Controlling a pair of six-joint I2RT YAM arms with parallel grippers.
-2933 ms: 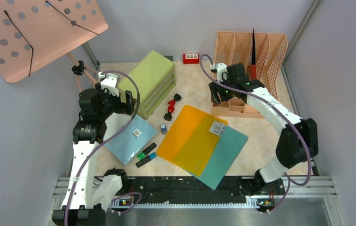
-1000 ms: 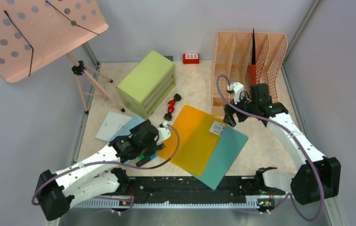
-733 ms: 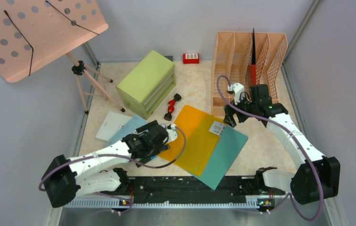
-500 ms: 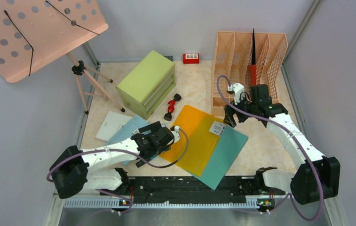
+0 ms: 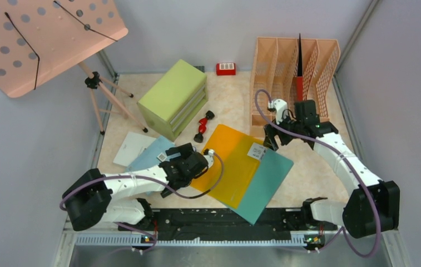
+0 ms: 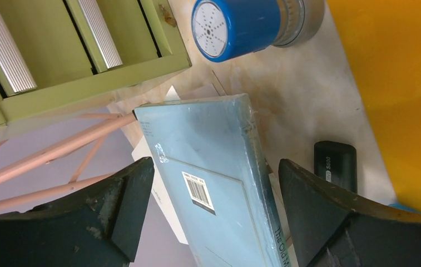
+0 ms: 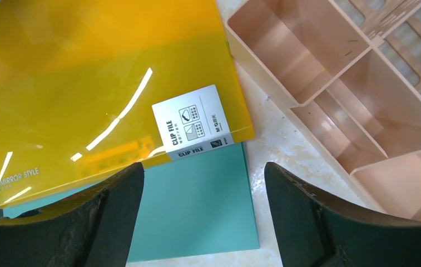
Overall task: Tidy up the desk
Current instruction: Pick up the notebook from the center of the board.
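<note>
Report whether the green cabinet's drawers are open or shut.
Shut. The left wrist view shows both drawer fronts flush within the green cabinet.

- beige marble desk (image 5: 308,167) fills mid-frame
- green drawer cabinet (image 5: 174,95) upper left, peach file rack (image 5: 269,55) upper right, little red box (image 5: 226,68) between them
- teal folder (image 5: 266,183) lower centre, pale blue book (image 5: 151,154) lower left

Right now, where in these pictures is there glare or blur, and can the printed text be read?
Right wrist view: white glare streaks cross the orange clip file, yet its label is sharp and readable. Left wrist view: hardly any glare; the barcode on the blue book is crisp. Top external view: even light over the desk, only soft shadows, small print too small to read.
</note>
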